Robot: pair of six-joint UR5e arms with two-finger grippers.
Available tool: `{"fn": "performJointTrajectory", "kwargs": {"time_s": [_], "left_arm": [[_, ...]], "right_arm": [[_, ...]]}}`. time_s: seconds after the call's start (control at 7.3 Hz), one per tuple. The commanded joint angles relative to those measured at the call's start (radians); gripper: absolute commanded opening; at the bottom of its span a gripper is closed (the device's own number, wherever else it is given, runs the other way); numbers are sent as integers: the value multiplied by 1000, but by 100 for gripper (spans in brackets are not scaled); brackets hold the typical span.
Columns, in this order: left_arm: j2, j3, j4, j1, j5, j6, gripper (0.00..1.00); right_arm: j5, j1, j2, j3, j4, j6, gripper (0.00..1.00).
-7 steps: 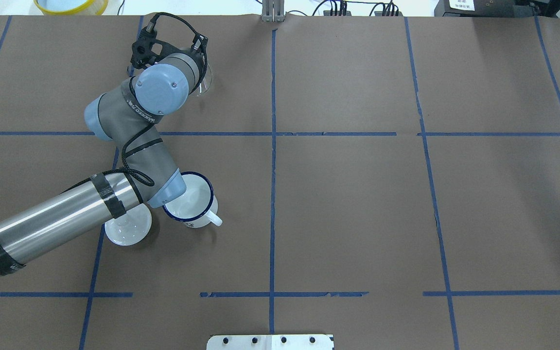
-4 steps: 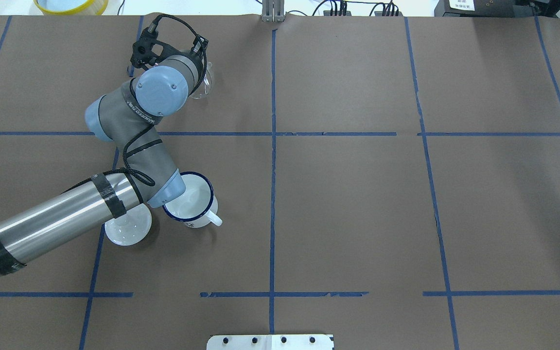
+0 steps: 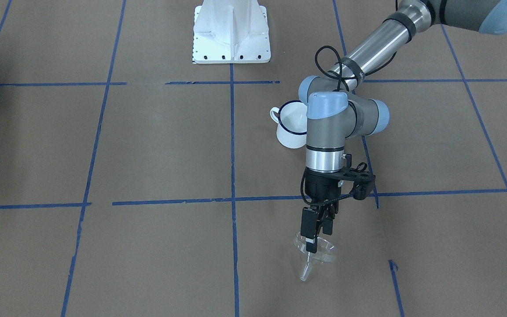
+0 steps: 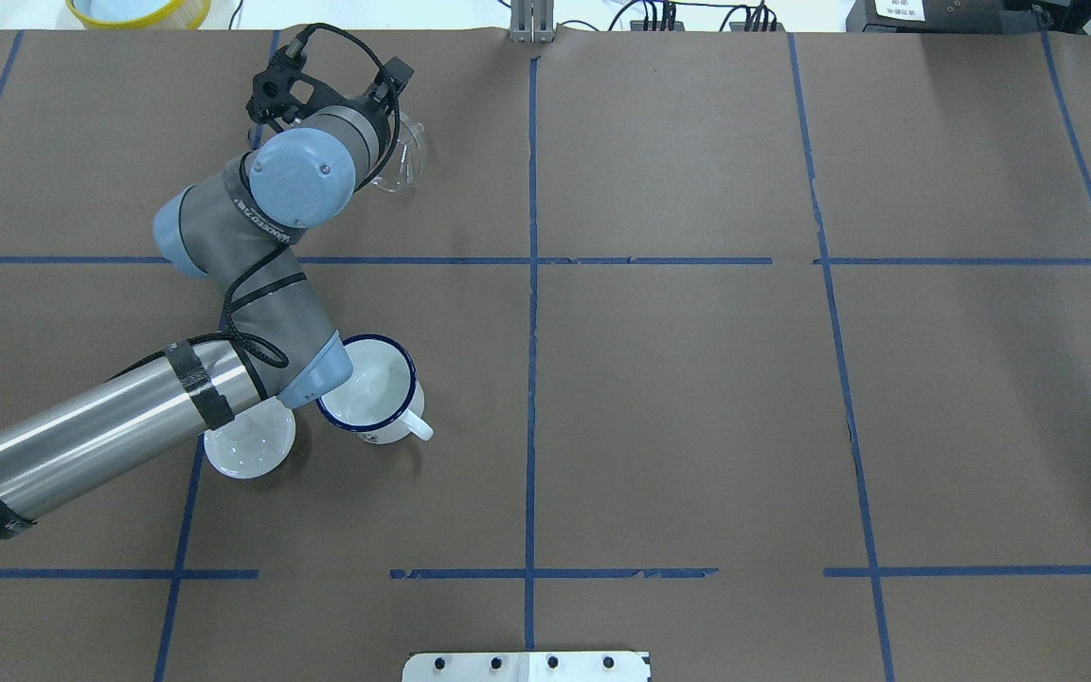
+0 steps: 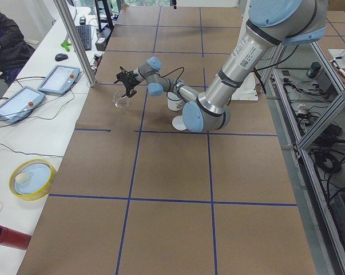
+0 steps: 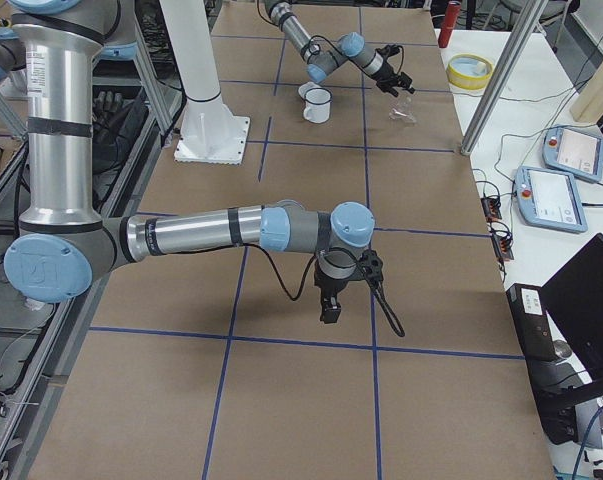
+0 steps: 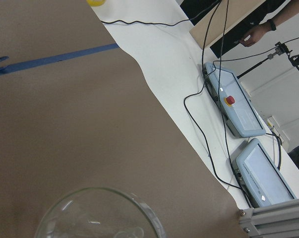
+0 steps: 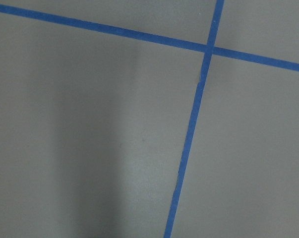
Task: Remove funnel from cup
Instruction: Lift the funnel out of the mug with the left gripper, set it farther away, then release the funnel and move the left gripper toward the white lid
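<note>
One funnel (image 3: 324, 257) being released by left claw (image 3: 316, 242), well apart from cup (image 3: 289, 132); right claw (image 6: 328, 314) state untellable.

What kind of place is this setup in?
Likely a robotics lab workcell for recording manipulation. The table is papered brown with a blue tape grid, teach pendants lie on the side bench, and the left gripper is releasing a funnel.
</note>
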Motion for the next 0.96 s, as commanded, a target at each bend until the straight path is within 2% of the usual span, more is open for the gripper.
{"fn": "performJointTrajectory", "kwargs": {"time_s": [0.0, 0.14, 0.27, 0.41, 0.68, 0.82], "left_arm": [[128, -221, 24, -31, -228, 241, 100], [206, -381, 103, -49, -304, 390, 100], [281, -557, 277, -69, -399, 536, 100], [327, -685, 431, -91, -490, 650, 100], [433, -868, 645, -126, -555, 863, 98], [522, -918, 646, -111, -559, 945, 97]], "right_arm": [[0, 0, 0, 0, -2, 0, 100], [0, 0, 0, -2, 0, 0, 100], [0, 0, 0, 0, 0, 0, 100], [0, 0, 0, 0, 0, 0, 100], [0, 0, 0, 0, 0, 0, 100], [0, 0, 0, -2, 0, 0, 100]]}}
